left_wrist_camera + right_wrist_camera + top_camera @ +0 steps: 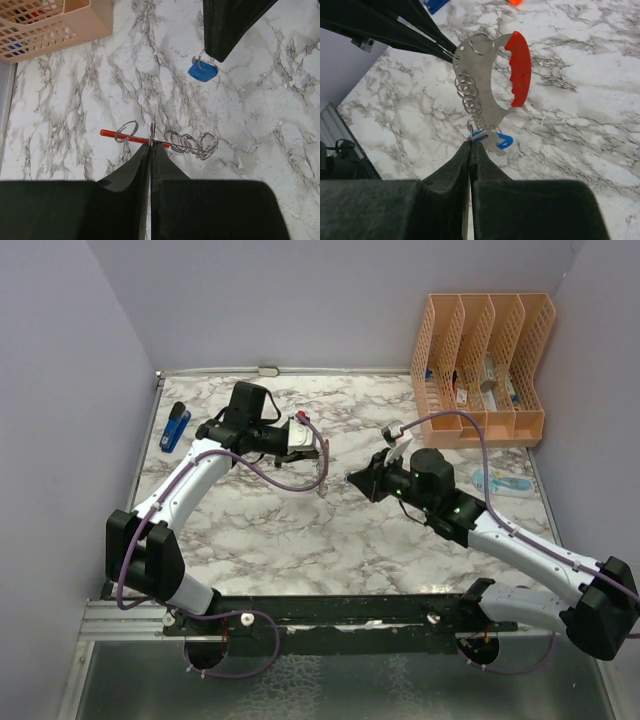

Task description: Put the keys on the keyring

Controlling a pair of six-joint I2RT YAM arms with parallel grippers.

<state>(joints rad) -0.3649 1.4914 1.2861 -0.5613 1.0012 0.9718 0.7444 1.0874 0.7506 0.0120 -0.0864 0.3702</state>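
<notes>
Both arms meet over the middle of the marble table point(270, 540), fingertips pointed at each other.

Left gripper point(151, 146): jaws pressed together, pinching the silver edge of the keyring point(482, 75) and holding it up off the table. From the right wrist view the loop hangs flat-on, with the silver crescent on the left and the red grip point(520, 65) on the right. From the left wrist view it is edge-on, a thin red line. A row of small wire rings point(470, 97) sits along the silver side.

Right gripper point(470, 144): jaws closed tight on a small ring carrying the blue key point(202, 71), which hangs just under the fingertips. The key is still a little short of the keyring. The two do not touch.

Surroundings: an orange file organiser point(480, 360) at the far right corner, and a dark-blue stapler-like object point(175, 427) at the far left edge, well apart from the grippers
</notes>
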